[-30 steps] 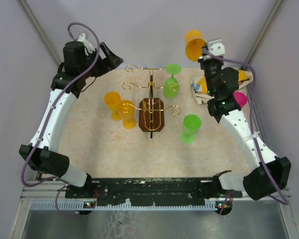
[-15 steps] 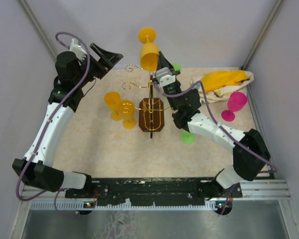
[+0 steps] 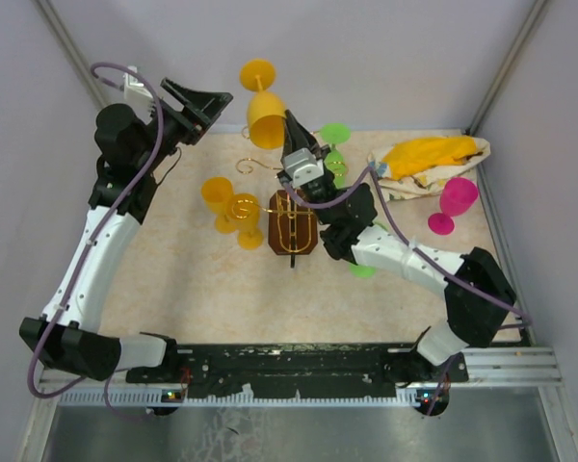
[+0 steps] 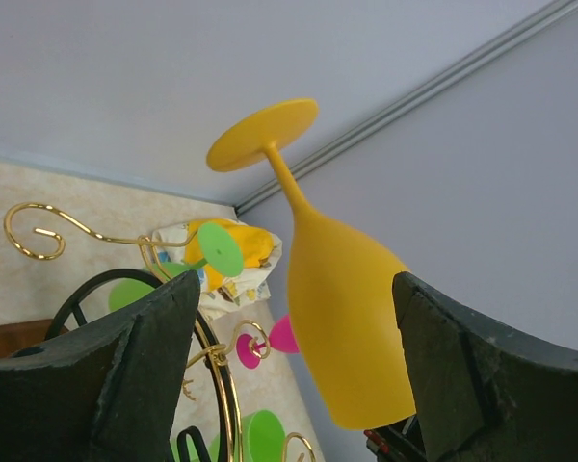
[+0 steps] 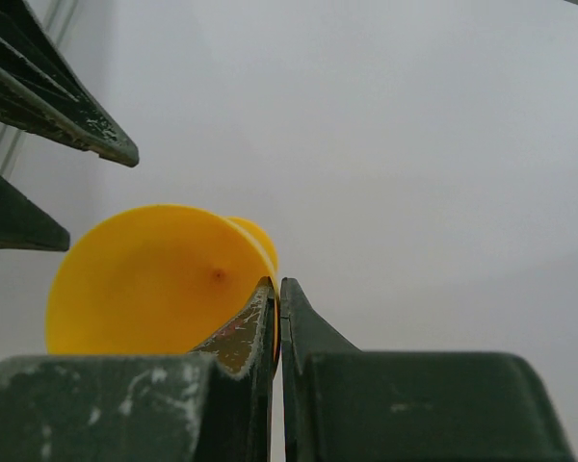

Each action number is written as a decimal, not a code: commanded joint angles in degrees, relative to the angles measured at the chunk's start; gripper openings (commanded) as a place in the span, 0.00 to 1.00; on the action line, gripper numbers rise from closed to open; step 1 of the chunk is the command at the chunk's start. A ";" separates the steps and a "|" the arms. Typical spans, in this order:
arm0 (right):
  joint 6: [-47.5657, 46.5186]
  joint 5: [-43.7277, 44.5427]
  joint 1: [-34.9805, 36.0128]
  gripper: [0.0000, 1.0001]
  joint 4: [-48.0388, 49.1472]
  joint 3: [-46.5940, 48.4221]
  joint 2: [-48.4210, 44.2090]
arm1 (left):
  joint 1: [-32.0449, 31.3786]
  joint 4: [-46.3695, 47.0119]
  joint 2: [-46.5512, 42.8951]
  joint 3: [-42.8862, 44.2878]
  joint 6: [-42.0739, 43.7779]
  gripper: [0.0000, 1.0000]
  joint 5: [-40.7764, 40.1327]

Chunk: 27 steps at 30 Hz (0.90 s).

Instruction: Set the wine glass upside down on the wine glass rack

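A yellow wine glass (image 3: 263,114) hangs in the air above the rack's back, foot up and bowl mouth down and tilted. My right gripper (image 3: 287,130) is shut on its rim; the wrist view shows the rim pinched between the fingers (image 5: 279,294) and the bowl (image 5: 144,279) to their left. My left gripper (image 3: 220,104) stands open just left of the glass. In its wrist view the bowl (image 4: 342,318) shows between the wide fingers (image 4: 154,337), with no contact seen. The wine glass rack (image 3: 293,223), gold wire on a dark wooden base, stands below.
Two yellow glasses (image 3: 226,207) sit by the rack's left loops. A green glass (image 3: 334,135) hangs at its back right, another green one (image 3: 366,269) shows under my right arm. A pink glass (image 3: 453,200) and a yellow cloth (image 3: 429,156) lie at the back right.
My right arm has swung the yellow glass from the back right over to above the rack. My left gripper has risen and now faces the glass, its fingers slightly less wide.
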 commanded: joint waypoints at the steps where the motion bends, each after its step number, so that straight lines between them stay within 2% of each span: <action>1: -0.19 -0.34 1.98 0.00 4.19 0.88 0.36 | -0.02 4.20 -1.27 -0.43 -1.24 0.86 2.32; 15: -6.63 2.14 7.09 0.00 7.73 4.53 5.60 | -0.33 2.99 -1.27 0.01 0.50 0.85 3.74; 27: -10.19 3.70 8.09 0.00 10.60 5.18 5.80 | -0.36 -1.46 -1.50 0.21 2.67 0.86 2.57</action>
